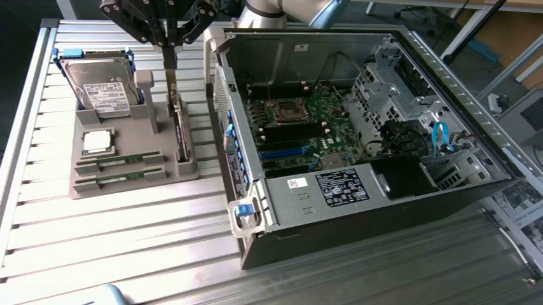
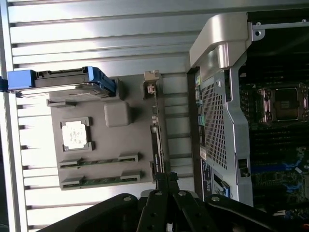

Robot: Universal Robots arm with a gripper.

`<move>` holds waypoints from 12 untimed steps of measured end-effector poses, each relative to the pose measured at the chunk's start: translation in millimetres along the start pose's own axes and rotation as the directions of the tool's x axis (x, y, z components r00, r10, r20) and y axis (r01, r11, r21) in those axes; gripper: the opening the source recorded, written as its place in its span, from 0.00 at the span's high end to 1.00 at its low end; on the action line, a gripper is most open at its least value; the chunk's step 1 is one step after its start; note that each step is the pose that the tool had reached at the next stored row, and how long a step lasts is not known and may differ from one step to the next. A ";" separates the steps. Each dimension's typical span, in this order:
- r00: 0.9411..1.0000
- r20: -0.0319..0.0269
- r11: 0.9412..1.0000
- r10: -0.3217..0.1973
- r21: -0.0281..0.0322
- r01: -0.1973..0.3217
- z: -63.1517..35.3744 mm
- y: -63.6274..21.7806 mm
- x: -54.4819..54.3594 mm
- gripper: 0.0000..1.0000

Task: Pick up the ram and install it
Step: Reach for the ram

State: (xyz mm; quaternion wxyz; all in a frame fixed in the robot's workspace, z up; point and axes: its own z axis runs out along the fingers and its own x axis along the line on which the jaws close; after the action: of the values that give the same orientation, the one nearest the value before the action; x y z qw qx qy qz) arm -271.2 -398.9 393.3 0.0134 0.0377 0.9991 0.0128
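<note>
While the gripper [image 1: 170,66] hangs closed and empty above the grey tray [image 1: 140,136], the ram [image 1: 119,161] rests in a tray slot (beside a twin stick). It looks light, stiff and probably fragile, best pinched by its long edges.

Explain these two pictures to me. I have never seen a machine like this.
This is a robot arm, and its gripper acts as its hand. One picture comes from a camera standing off to the side. The other comes from a camera on the arm's wrist, looking down past the gripper. On the slatted metal table sits a grey holder. It carries a hard drive, a square processor chip, two green memory sticks standing in slots, and a thin board standing on edge. Beside the holder lies an open computer case. The gripper hangs just above the standing board, and I see nothing held in it.
</note>
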 end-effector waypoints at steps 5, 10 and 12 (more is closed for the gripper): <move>1.000 0.000 1.000 0.000 0.000 0.000 -0.1 -0.2 3.2 0.90; 1.000 0.000 1.000 0.000 0.000 0.000 -0.2 -0.6 7.3 0.90; 1.000 0.000 1.000 0.000 0.000 0.000 -0.3 -0.7 9.3 0.90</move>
State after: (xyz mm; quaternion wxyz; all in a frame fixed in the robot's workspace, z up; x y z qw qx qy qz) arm -280.5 -398.9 393.3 0.0134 0.0377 0.9991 0.0127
